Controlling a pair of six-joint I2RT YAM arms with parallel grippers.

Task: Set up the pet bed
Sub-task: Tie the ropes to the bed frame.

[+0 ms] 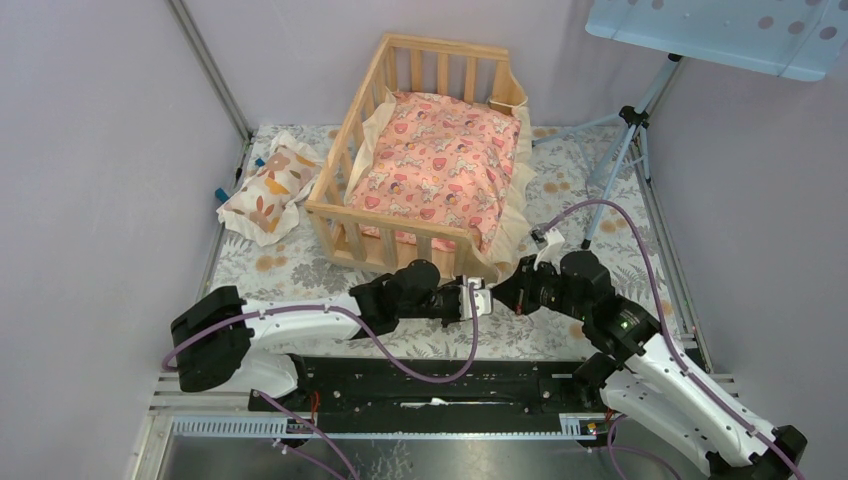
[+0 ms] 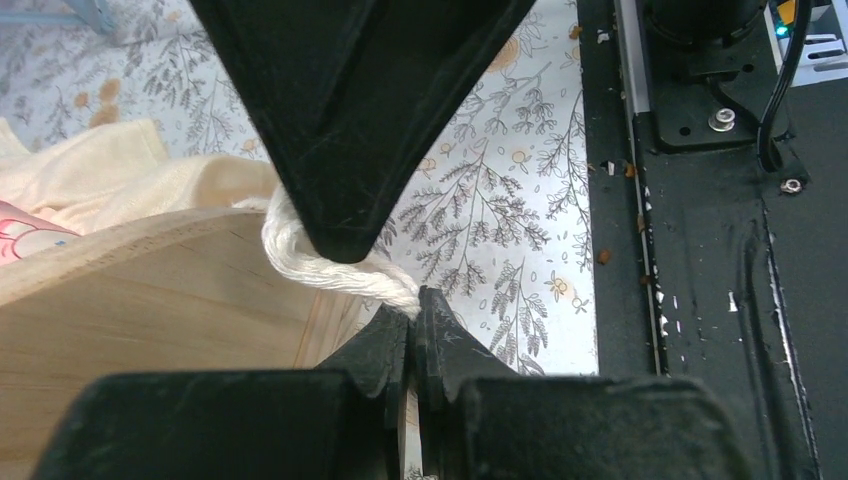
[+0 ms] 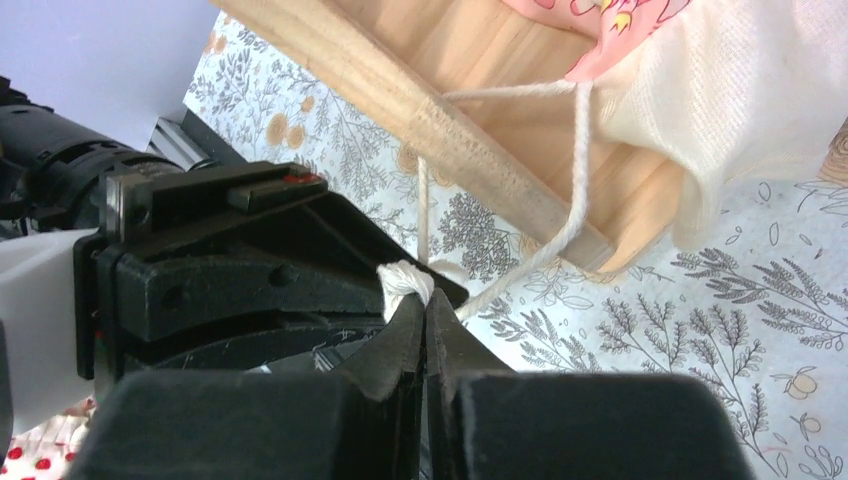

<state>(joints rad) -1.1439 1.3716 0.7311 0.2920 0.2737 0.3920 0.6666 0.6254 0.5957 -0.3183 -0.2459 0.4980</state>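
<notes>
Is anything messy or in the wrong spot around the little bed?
Yes. The little leafy pillow lies crumpled on the table left of the pet bed, not in it. The pink cushion's cream ruffle spills over the bed's open right side.

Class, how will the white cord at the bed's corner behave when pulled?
Probably floppy: the cord bends slackly over the bed. Likely light for its length. It looks twisted, so it may fray or slip at the pinch.
</notes>
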